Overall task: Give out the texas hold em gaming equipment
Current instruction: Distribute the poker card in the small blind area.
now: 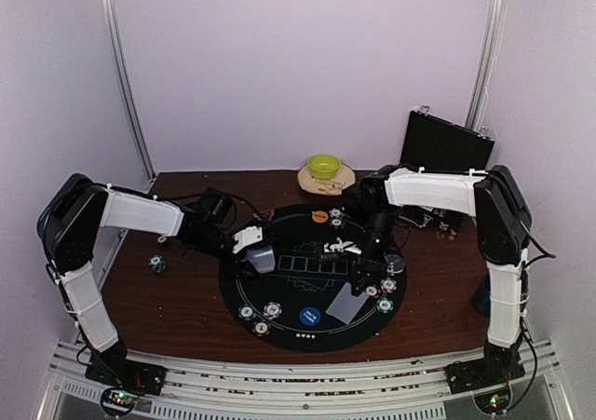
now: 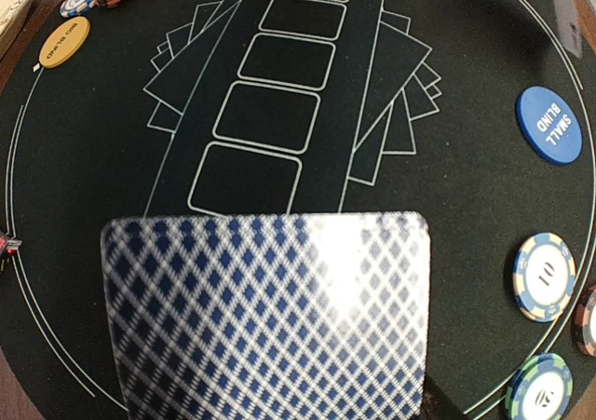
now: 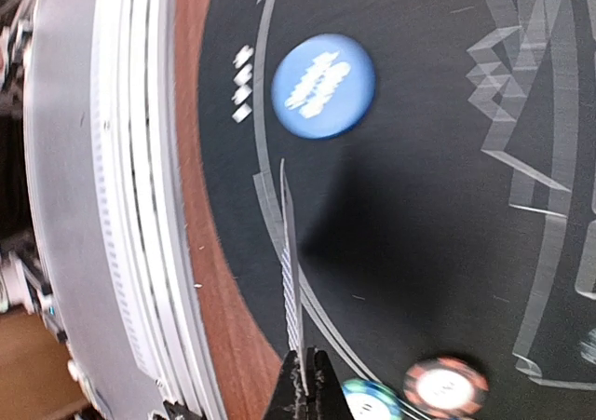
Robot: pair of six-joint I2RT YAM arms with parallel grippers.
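While hovering over the black mat point(image 1: 285, 291), clamping blue-backed cards point(image 2: 270, 318) in the left gripper point(image 1: 255, 250), left side, pinching one card point(image 3: 291, 280) edge-on in the right gripper point(image 3: 300, 383), near the blue disc point(image 3: 323, 86)

We look down from high behind the near edge on the whole round mat point(image 1: 291, 290). Our left wrist camera sits close over its left side. The right, turned sideways, hugs its near rim. All three share the blue disc point(image 3: 323, 86).

Blue-and-white diamond-lattice card point(image 2: 270, 318), blue disc point(image 2: 549, 127), orange disc point(image 2: 63, 43), white-lined black mat point(image 2: 93, 159).
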